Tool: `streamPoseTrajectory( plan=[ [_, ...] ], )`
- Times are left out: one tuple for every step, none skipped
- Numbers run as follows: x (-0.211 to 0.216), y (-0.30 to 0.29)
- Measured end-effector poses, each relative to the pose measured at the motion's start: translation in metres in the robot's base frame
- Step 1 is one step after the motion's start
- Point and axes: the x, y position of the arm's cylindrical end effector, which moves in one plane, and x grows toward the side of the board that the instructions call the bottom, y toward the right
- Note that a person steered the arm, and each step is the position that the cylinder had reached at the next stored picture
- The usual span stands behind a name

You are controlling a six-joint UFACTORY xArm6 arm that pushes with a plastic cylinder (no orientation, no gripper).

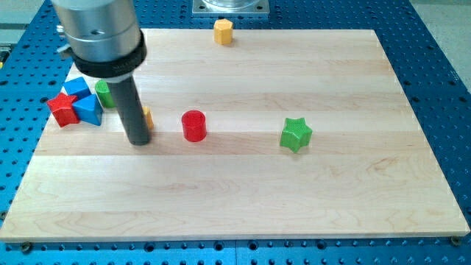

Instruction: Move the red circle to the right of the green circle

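A pale wooden board (243, 191) is seen resting on a blue perforated table (434, 59). Near the board's centre a red circle (194, 126) is placed, with a green star (296, 135) at its 3 o'clock. At 12 o'clock, on the top edge, a yellow block (223, 32) is found. At 9 o'clock a red star (63, 109), two blue blocks (82, 99), a green block (104, 93) and an orange block (147, 117), partly hidden, are clustered.

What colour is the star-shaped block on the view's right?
Green star, clear in the camera view.

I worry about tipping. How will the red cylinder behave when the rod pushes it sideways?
The red cylinder looks squat and stands upright, so it probably slides rather than tips. The wooden board looks smooth. Its round side may veer off my tip if struck off-centre.
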Motion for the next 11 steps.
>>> streamPoseTrajectory(
  plan=[
    [0.016,0.013],
    [0.033,0.106],
    [0.014,0.123],
    [-0.029,0.051],
    [-0.032,0.044],
    [-0.032,0.08],
    [-0.043,0.061],
    [-0.043,0.021],
    [-0.043,-0.006],
    [-0.024,0.028],
    [0.001,0.022]
  ],
)
